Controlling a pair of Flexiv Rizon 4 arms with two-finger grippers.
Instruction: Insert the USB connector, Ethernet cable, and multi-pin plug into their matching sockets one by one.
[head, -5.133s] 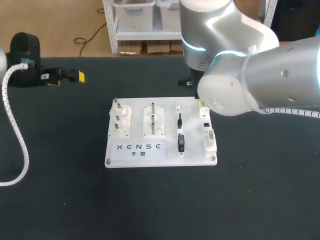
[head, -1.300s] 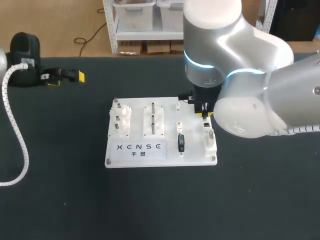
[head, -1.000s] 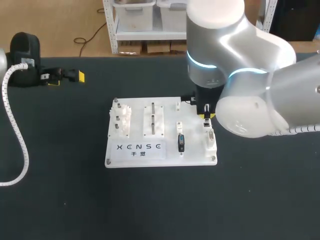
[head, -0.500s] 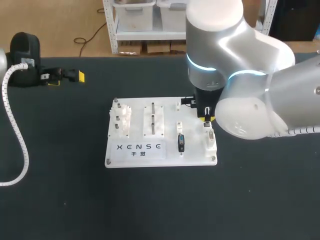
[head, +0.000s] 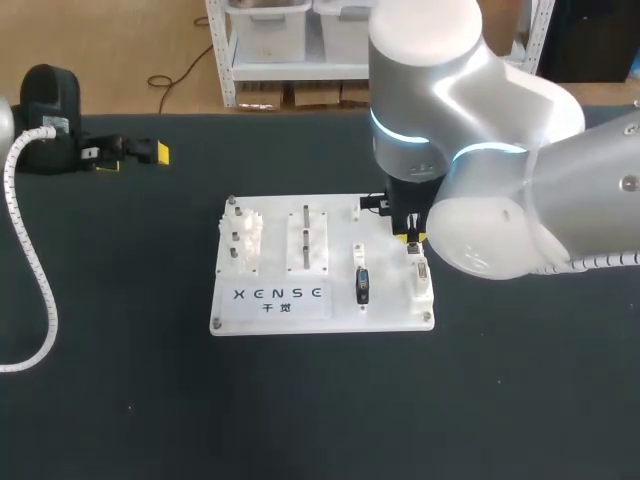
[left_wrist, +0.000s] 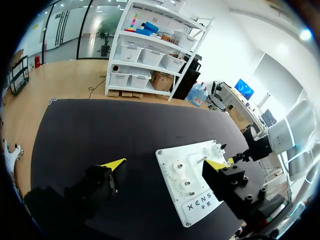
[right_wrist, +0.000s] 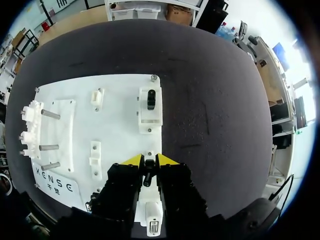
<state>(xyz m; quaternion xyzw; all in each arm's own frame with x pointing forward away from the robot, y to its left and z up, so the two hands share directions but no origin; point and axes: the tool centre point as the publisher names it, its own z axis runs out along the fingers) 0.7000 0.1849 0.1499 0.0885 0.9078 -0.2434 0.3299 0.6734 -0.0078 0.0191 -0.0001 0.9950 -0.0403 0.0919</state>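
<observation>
The Ethernet plug (right_wrist: 146, 178), a small dark piece, is pinched from both sides between the two yellow-tipped fingers of the right gripper (right_wrist: 148, 161). It is held with its length pointing down, most likely so that it can go straight into the opening below it. Under it is the white socket block (right_wrist: 150, 212) at the right edge of the board (right_wrist: 115, 115). The plug seems to be just above this block or touching it, but the contact itself cannot be seen.

In the farther block (right_wrist: 150, 117), near the board's far right corner, sits a black piece. It is probably the USB connector (right_wrist: 150, 100), already seated. The multi-pin plug (head: 362, 285) lies in its holder, toward the board's middle from the socket block, and apparently waits for its turn.

The left gripper (left_wrist: 165, 163) is near the far left corner of the tabletop (head: 300, 420). Its fingers are spread wide and hold nothing, probably so that this arm keeps out of the way.
</observation>
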